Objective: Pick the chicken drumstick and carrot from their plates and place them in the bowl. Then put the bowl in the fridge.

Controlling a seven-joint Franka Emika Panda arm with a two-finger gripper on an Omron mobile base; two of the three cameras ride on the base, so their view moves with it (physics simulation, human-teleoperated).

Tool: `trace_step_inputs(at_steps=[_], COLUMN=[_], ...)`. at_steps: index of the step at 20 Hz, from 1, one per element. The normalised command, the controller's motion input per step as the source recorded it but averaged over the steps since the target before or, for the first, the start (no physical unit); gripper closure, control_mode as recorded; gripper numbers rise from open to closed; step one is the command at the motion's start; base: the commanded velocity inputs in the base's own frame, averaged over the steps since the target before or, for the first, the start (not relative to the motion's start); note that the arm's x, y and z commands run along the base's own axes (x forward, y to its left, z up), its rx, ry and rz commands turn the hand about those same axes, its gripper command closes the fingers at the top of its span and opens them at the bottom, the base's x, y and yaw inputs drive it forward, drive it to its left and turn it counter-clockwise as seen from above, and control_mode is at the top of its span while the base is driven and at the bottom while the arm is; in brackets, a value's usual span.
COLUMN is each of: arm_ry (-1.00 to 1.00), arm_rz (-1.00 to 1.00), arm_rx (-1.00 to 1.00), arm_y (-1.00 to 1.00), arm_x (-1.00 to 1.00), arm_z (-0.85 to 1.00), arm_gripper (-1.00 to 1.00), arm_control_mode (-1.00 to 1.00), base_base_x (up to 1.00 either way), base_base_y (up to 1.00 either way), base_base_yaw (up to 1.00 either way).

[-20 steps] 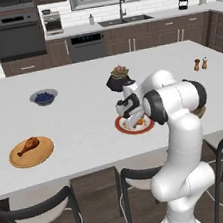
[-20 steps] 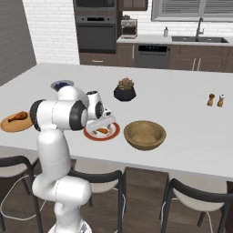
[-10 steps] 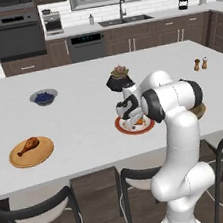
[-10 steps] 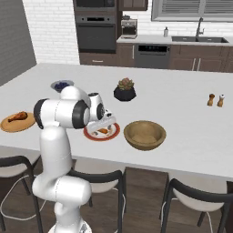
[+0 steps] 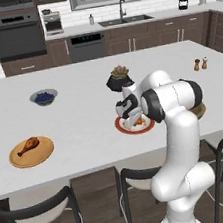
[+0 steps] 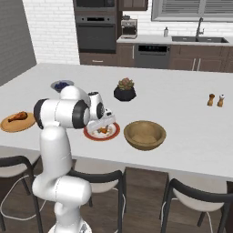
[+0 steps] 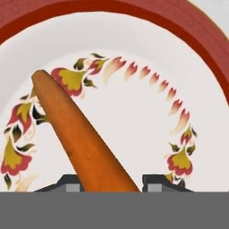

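We've got the pincer (image 7: 112, 181) down on the red-rimmed plate (image 7: 134, 27), closing around the carrot (image 7: 78, 138). Whether it's gripped yet, we can't tell. Drumstick (image 5: 27, 145) still on its wooden plate (image 5: 31, 152), bowl (image 6: 144, 134) empty, fridge trip still to go.

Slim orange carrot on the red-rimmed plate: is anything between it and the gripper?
Nothing visible. In the hand view the slim orange carrot lies on the red-rimmed plate, its thick end running down between the two dark finger tips of the gripper.

hand (image 6: 104, 129) over red-rimmed plate (image 6: 92, 135), bowl (image 6: 144, 134) beside
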Motion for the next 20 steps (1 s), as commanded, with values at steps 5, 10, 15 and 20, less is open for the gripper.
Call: trace_step_inputs(at_steps=[5,10,15,20], arm_ry=[-0.18,-0.26,-0.07,-0.03], arm_rz=[0.0,-0.01,-0.09,-0.07], arm_rx=[0.0,0.0,0.08,0.14], arm_y=[-0.01,-0.31,-0.59,-0.69], arm_x=[-0.19,-0.4,-0.23,-0.09], arm_z=[0.25,0.84,0.84,0.94], arm_gripper=[1.0,1.0,1.0,1.0], arm_control_mode=[-1.0,-1.0,-1.0,-1.0], base_base_x=[0.0,0.0,0.0,0.0], base_base_y=[0.0,0.0,0.0,0.0], base_base_yaw=[0.0,0.0,0.0,0.0])
